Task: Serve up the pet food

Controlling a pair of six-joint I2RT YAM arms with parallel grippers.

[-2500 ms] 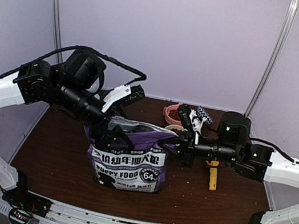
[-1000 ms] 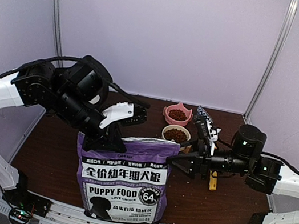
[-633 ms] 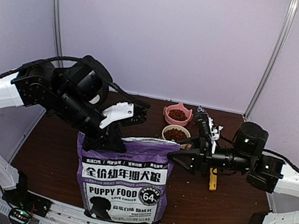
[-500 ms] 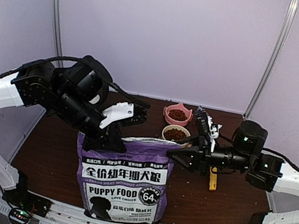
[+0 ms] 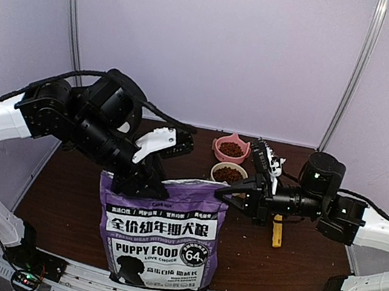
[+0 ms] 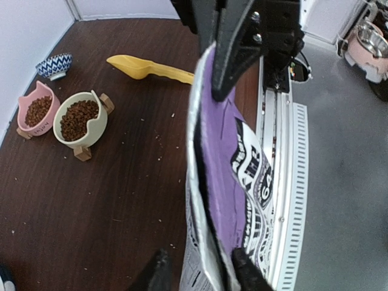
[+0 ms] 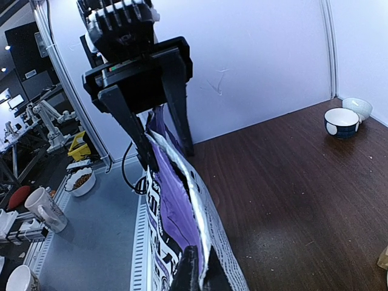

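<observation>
The purple pet food bag (image 5: 157, 229) stands upright at the table's front middle, its top edge slightly parted. My left gripper (image 5: 144, 180) straddles the top left edge; in the left wrist view its fingers (image 6: 159, 274) stand apart on either side of the bag's rim (image 6: 206, 200), so this gripper (image 6: 200, 271) is open. My right gripper (image 5: 225, 194) is shut on the top right corner, and in the right wrist view the gripper (image 7: 203, 267) pinches the silver-lined edge (image 7: 182, 176). Brown kibble (image 5: 228, 174) fills the cream bowl (image 6: 77, 119) and the pink bowl (image 5: 231, 149).
A yellow scoop (image 5: 277, 232) lies on the table under my right arm. A blue-patterned bowl (image 6: 53, 64) sits at the back right near the wall. Two small bowls (image 7: 341, 121) stand at the far left back corner. Kibble crumbs dot the dark wooden table (image 5: 64, 198).
My right gripper shifted slightly and is still shut on the bag's top right corner. My left gripper closed on the top left edge and is now opening again. The bag was raised upright earlier and stays standing.
</observation>
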